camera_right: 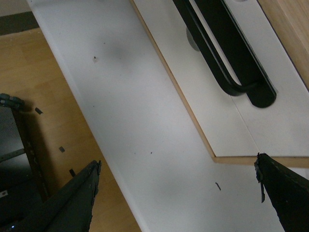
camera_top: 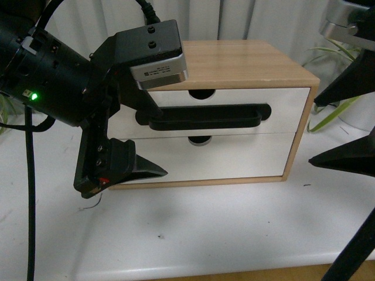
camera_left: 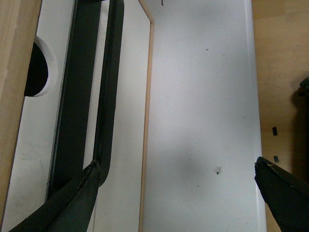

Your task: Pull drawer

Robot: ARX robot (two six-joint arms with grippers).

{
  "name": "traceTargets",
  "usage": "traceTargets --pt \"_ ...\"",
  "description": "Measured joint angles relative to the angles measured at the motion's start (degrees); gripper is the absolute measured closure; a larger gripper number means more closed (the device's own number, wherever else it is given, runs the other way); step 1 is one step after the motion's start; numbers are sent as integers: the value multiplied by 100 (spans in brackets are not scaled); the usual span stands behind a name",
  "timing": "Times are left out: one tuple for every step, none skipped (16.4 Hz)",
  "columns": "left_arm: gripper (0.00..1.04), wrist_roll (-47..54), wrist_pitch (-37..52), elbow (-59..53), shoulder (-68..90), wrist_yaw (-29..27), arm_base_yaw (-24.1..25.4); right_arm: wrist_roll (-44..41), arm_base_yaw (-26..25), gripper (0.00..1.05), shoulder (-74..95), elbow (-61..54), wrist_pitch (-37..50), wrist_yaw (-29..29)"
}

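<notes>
The drawer is the upper white front of a wooden cabinet; it carries a long black bar handle and a half-round notch in its top edge. It looks flush with the cabinet. My left gripper is open at the handle's left end: one finger lies against that end, the other points at the lower front. In the left wrist view the handle meets one finger. My right gripper hangs open off the cabinet's right side, touching nothing; its wrist view shows the handle.
Below the drawer sits a white front without a handle. The cabinet stands on a white table whose front edge borders a wooden floor. Plant leaves lie at the back right. A black cable hangs at the left.
</notes>
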Motion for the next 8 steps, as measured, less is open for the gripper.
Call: traceTargets --pt "7 4 -20 48 39 -39 -2 -24 70 6 68 59 -17 2" --pt "7 13 13 101 105 -136 -2 -61 155 6 192 181 -42 2" --pt "7 2 98 192 223 -170 0 -63 251 6 367 339 44 28" --pt "7 4 -20 269 299 -170 0 -63 289 6 501 474 17 28" --pt "7 9 -103 280 352 -173 -15 -57 317 6 660 597 37 68" --pt "7 52 -173 280 363 -238 -35 -50 319 6 758 704 11 79" --pt "7 103 -149 280 382 -256 -66 -33 319 6 863 815 15 83" --pt "7 103 -39 297 422 -284 -122 -9 319 6 944 898 52 90"
